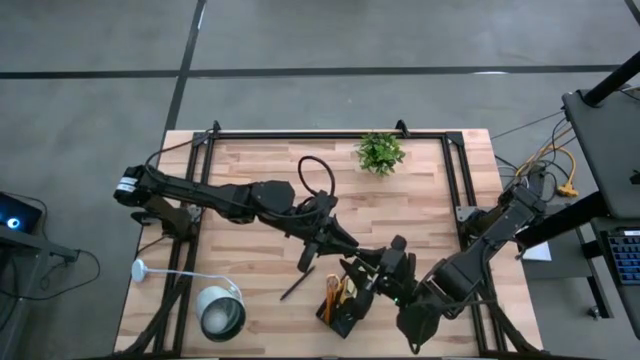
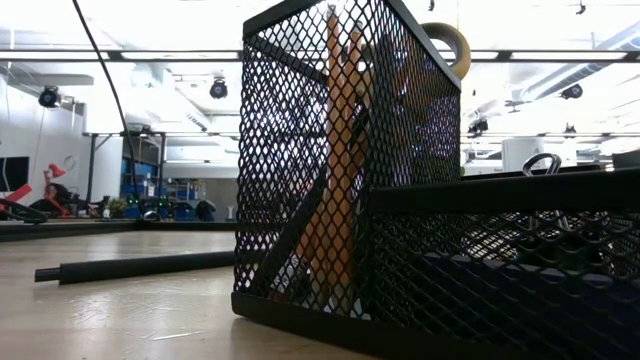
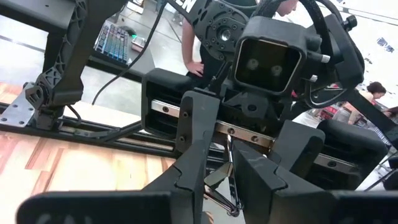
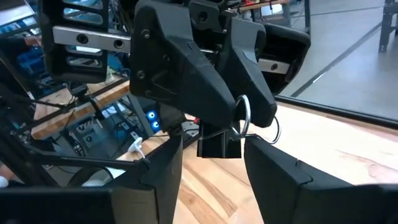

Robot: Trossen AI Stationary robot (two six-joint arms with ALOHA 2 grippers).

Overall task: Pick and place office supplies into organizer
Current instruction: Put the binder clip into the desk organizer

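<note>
Above the middle of the table my two grippers meet tip to tip, the left [image 1: 340,243] reaching from the left and the right [image 1: 368,268] from the right. A small binder clip hangs between them: a black body [image 4: 217,146] with silver wire handles [image 4: 243,116]. The left gripper is shut on it; the right is still closing. The black mesh organizer [image 1: 338,308] stands on the table just nearer than the grippers, with orange pencils [image 2: 335,150] and yellow-handled scissors [image 2: 452,40] upright in its tall compartment. A black pen [image 1: 297,287] lies flat on the wood to its left. My left gripper pinches the clip's wire handles [image 3: 217,175] between its two fingertips [image 4: 231,112], coming in level from the table's left. The clip is lifted clear of the table, its black body pointing away from these fingers. My right gripper has the clip's black body [image 4: 219,149] between its two fingers [image 4: 255,155], coming in about level from the table's right, opposite the left gripper. One finger lies against the body. Whether the other touches it does not show plainly.
A green potted plant [image 1: 380,152] stands at the far edge. A round silver-white lamp [image 1: 220,312] sits at the near left corner. Black frame rails [image 1: 455,170] run along the table's sides. Bare wood lies between the plant and the arms.
</note>
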